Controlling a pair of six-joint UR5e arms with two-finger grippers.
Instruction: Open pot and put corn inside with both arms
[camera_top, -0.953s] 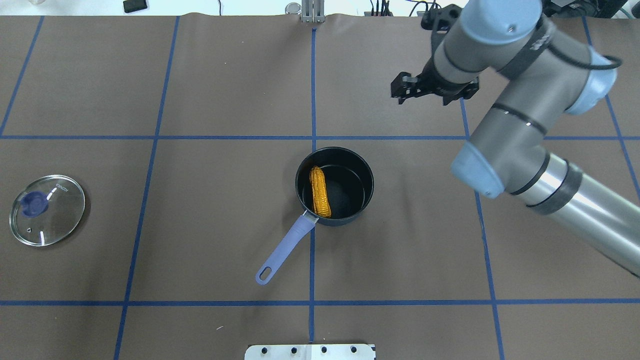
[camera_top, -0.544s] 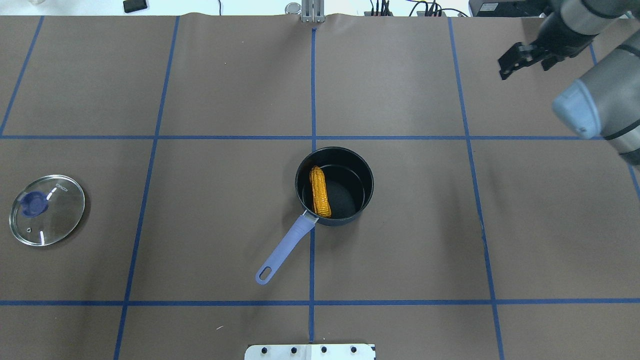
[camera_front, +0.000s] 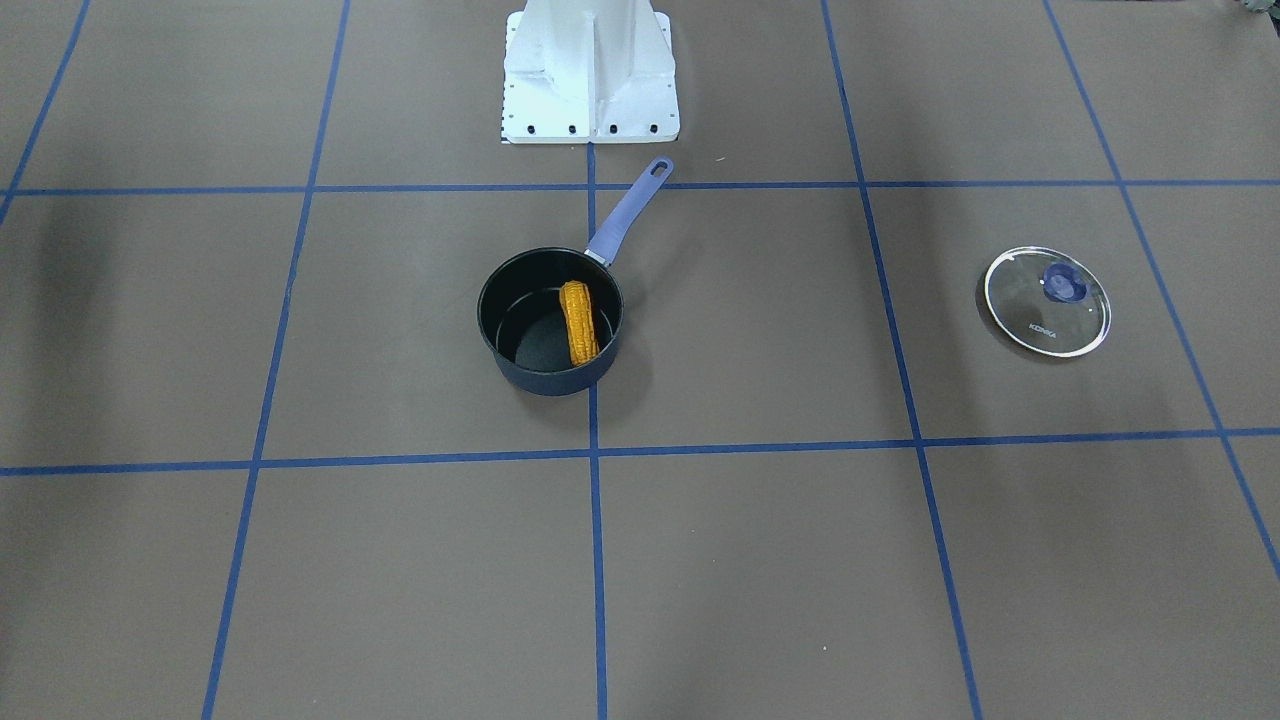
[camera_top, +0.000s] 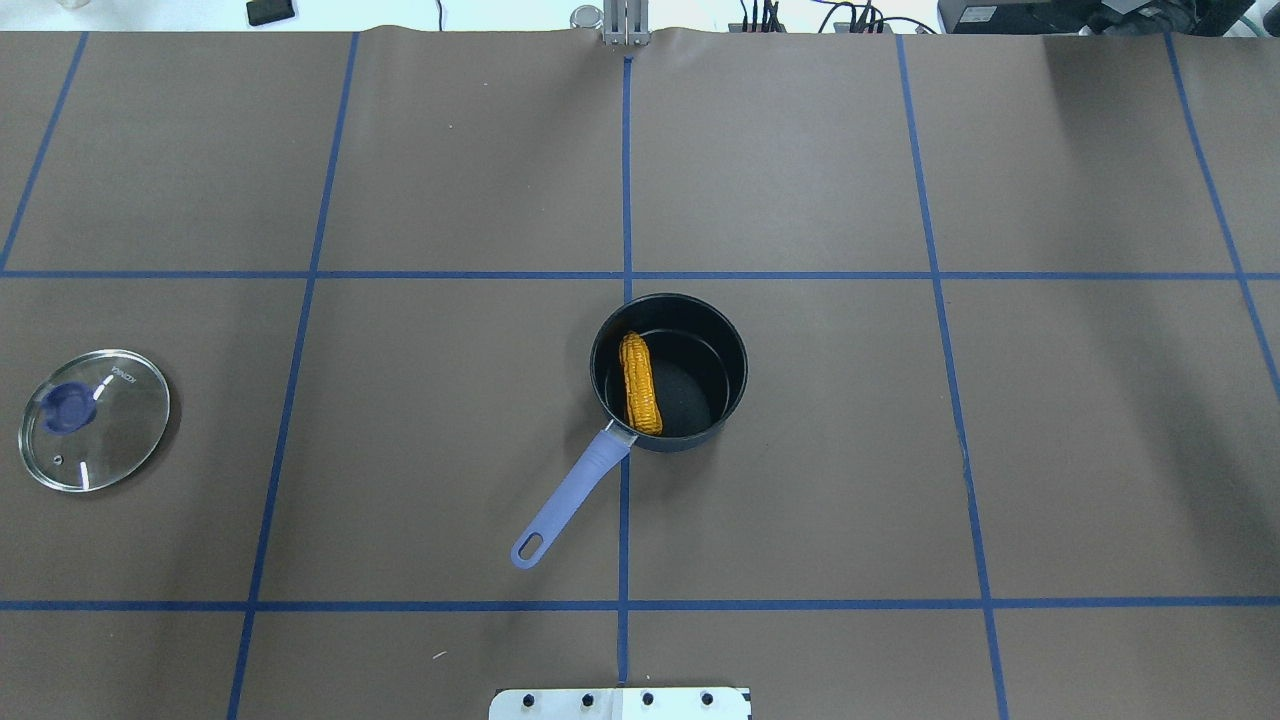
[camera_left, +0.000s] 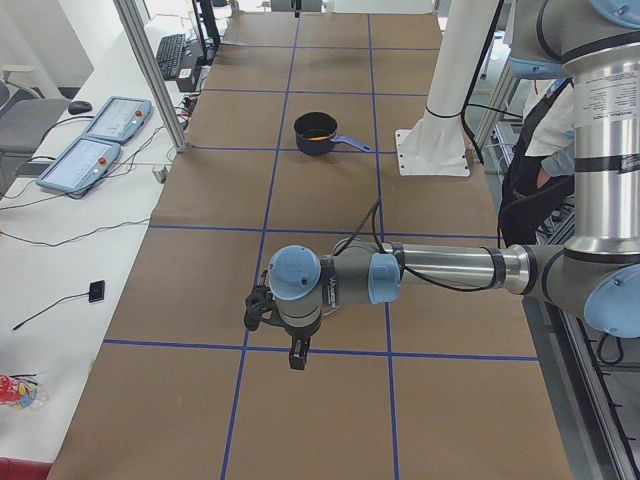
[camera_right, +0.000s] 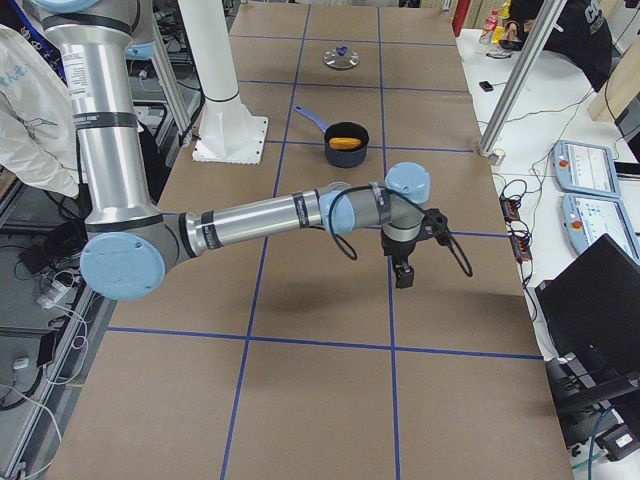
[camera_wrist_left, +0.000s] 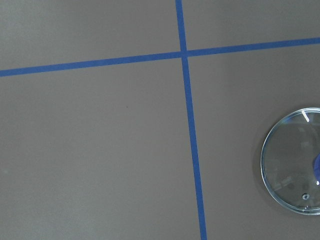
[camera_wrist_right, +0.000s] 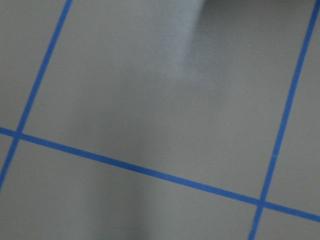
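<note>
Corn (camera_top: 640, 383) lies inside the open pot (camera_top: 735, 340), along the wall by the handle. Lid (camera_top: 120, 440) lies flat on the table (camera_top: 900, 450), well apart, robot's left. Left gripper (camera_left: 298, 356) and right gripper (camera_right: 403, 273) hang over the table ends; both are open.

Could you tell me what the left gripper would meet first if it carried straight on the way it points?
Most likely the brown table cover: the left gripper points down at it, with the glass lid off to one side. Its height is unclear.
</note>
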